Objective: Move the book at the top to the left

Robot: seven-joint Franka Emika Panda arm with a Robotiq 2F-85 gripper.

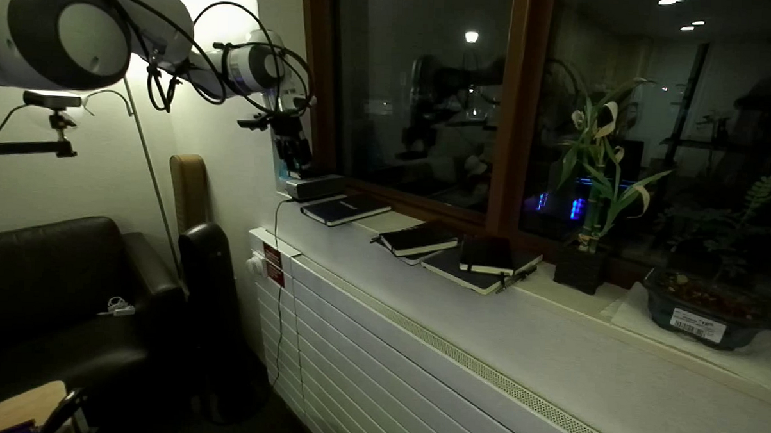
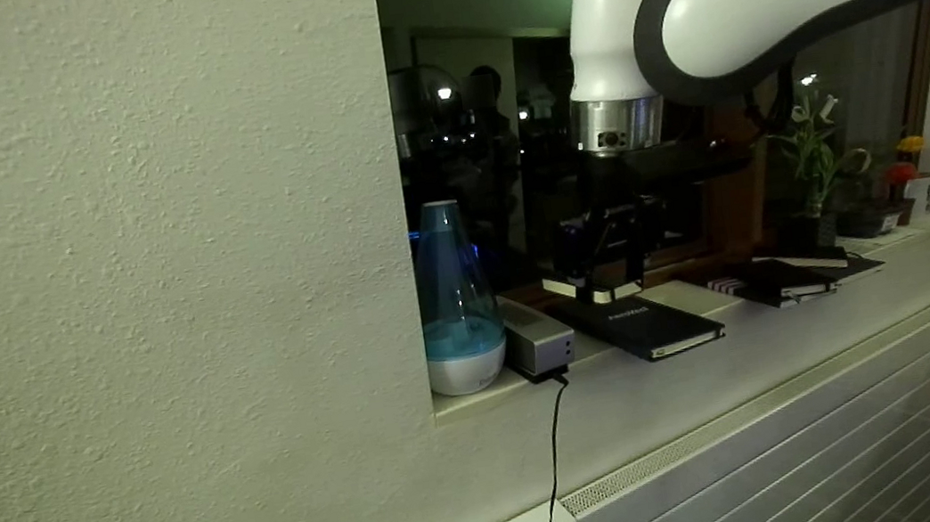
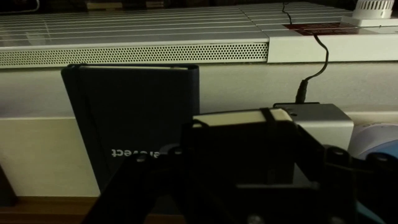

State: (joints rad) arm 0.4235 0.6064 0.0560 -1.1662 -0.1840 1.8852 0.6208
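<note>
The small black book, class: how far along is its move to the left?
Done: the grasp; in the wrist view the gripper clasps the small black book. In hand: probably the carry; there it covers parts of the dark notebook and silver box. Left: likely setting down and release, as the gripper isn't open; whether the book touches anything is unclear.

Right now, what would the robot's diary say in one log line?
end effector: holding small black book | lettered notebook: lying on windowsill | release: not yet
</note>
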